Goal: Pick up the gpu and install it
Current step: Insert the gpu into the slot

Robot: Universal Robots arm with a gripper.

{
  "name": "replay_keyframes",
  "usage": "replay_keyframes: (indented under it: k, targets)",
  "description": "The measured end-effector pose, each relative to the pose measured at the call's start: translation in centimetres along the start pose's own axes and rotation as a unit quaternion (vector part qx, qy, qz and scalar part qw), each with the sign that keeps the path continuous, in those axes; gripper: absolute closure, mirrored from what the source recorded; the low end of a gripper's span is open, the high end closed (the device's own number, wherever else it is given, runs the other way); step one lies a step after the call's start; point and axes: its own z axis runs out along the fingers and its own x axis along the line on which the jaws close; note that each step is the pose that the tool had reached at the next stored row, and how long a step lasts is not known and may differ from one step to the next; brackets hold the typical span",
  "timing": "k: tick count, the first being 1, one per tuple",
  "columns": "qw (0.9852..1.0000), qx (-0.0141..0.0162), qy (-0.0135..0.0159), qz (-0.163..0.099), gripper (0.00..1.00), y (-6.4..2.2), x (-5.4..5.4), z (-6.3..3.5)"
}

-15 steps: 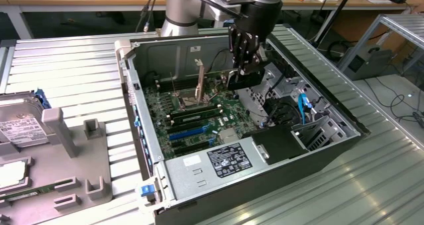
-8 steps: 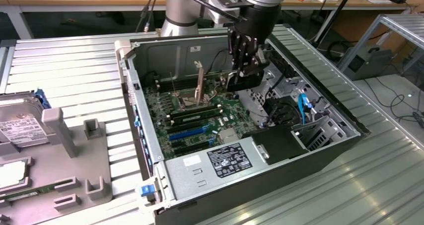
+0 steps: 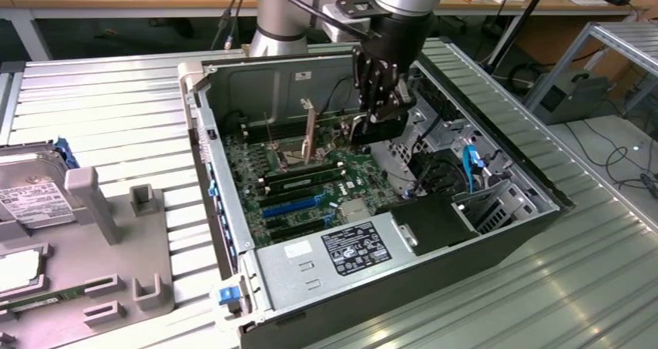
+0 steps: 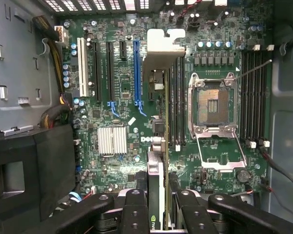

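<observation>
My gripper [image 3: 377, 122] hangs inside the open computer case [image 3: 221, 210], above the motherboard [image 3: 340, 181], and is shut on the gpu [image 3: 383, 137]. In the wrist view the gpu [image 4: 156, 168] shows edge-on between the two black fingers [image 4: 136, 209], and its silver bracket [image 4: 163, 48] points away from the gripper [image 4: 158, 207]. The card hovers over the board between the long blue slot [image 4: 136, 73] and the memory slots [image 4: 178, 102], apart from the blue slot [image 3: 298, 205].
The empty CPU socket [image 4: 212, 105] with its raised lever lies beside the memory slots. A power supply [image 3: 340, 253] fills the case's near end, and a drive cage [image 3: 483, 203] sits at the exterior view's right. A grey fixture [image 3: 113, 233] with a hard drive [image 3: 31, 199] sits at that view's left.
</observation>
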Motion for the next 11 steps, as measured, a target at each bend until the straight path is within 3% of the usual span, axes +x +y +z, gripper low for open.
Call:
replay_keyframes:
  k: [11]
  targets:
    - [1.0000,0.0000,0.0000,0.000,0.73,0.04,-0.02,0.89]
